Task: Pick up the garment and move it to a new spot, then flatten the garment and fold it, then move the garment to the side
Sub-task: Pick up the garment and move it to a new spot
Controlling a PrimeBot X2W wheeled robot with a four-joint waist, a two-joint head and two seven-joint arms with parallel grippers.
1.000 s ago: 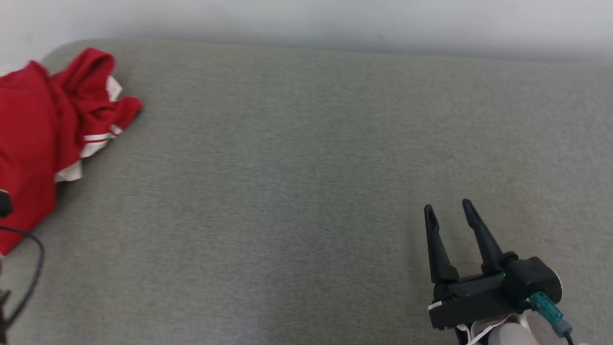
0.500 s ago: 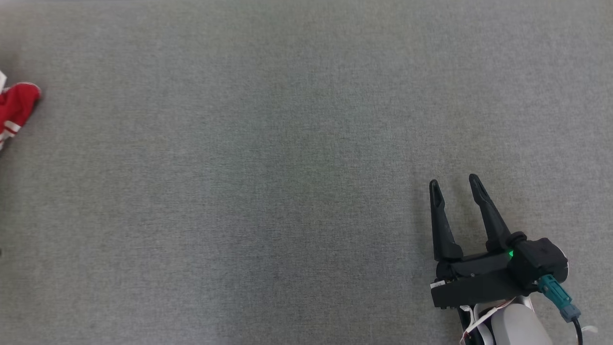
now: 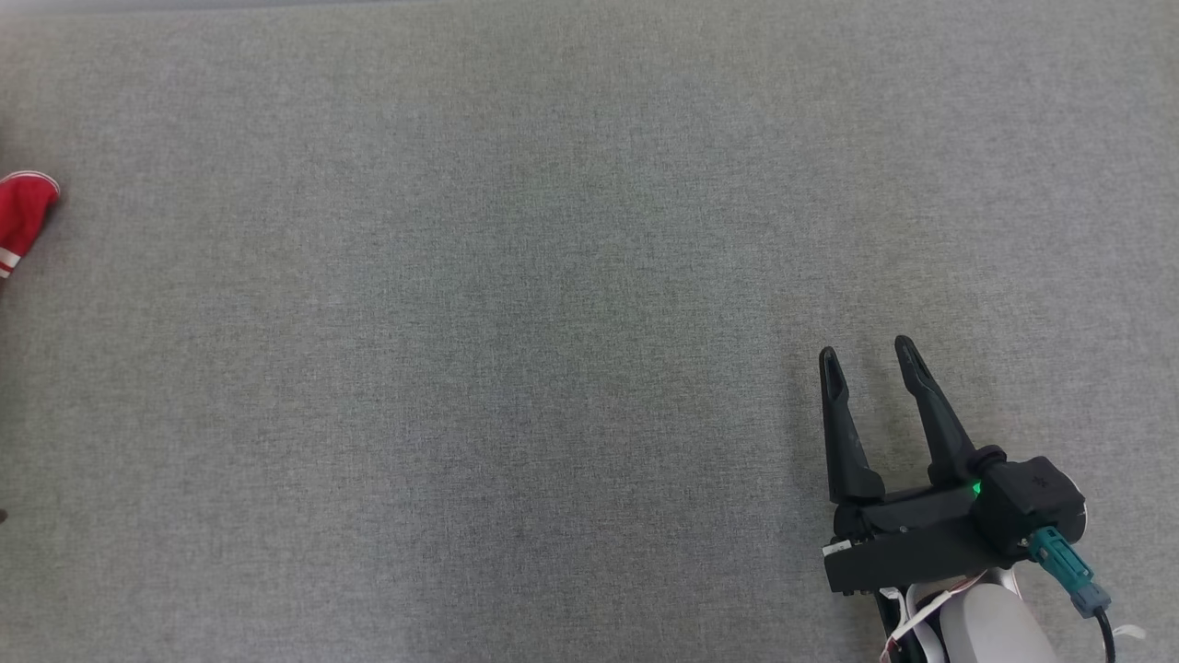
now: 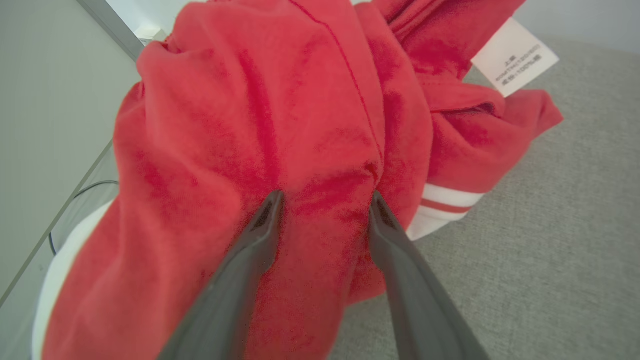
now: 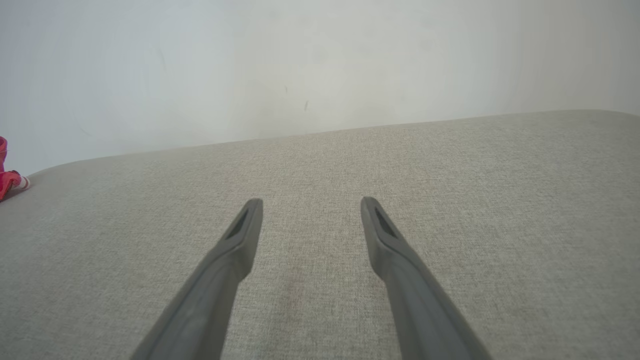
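While garment (image 4: 280,125) runs off view | left jaws astride its cloth, grip unclear | right jaws released

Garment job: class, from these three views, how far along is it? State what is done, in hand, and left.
Done: nothing yet; the garment lies crumpled at the far left of the grey cushion. In hand: the pick-up, as the left hand is closing with red cloth bulging between its fingers. The right hand hovers open over the cushion. Left: lifting, moving, flattening, folding, setting aside.
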